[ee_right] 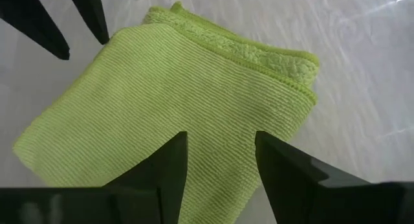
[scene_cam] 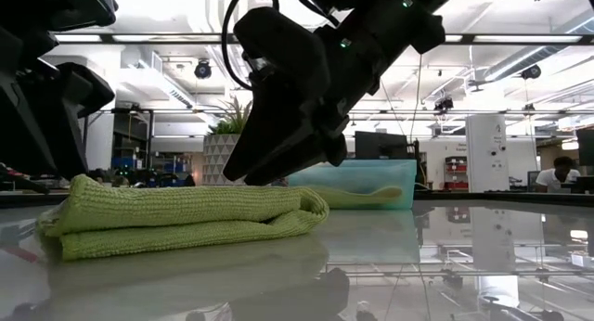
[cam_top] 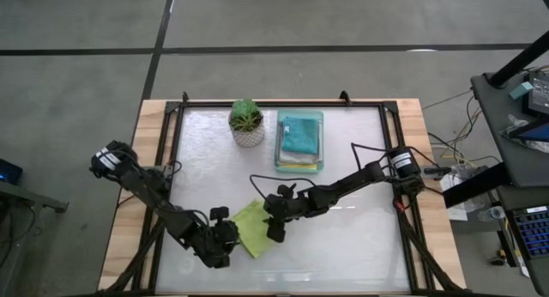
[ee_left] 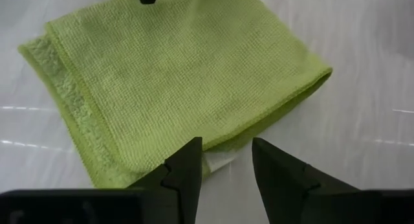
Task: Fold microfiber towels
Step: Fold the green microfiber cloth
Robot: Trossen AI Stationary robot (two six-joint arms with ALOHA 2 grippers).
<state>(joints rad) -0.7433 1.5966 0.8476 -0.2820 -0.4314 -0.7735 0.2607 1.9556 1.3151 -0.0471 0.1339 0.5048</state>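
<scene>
Both grippers, left [ee_left: 226, 162] and right [ee_right: 220, 160], are held spread over the folded lime-green towel [cam_top: 250, 227], judged ready to be lifted to the tray [cam_top: 319, 117]

The dark six-joint left arm reaches in from the table's left edge, its two-finger left gripper [cam_top: 225, 239] low near the front, fingers [ee_left: 184, 169] parted. The matching right arm stretches across from the right side; the right gripper [cam_top: 276, 227] hangs close opposite, fingers [ee_right: 169, 160] spread apart.
</scene>
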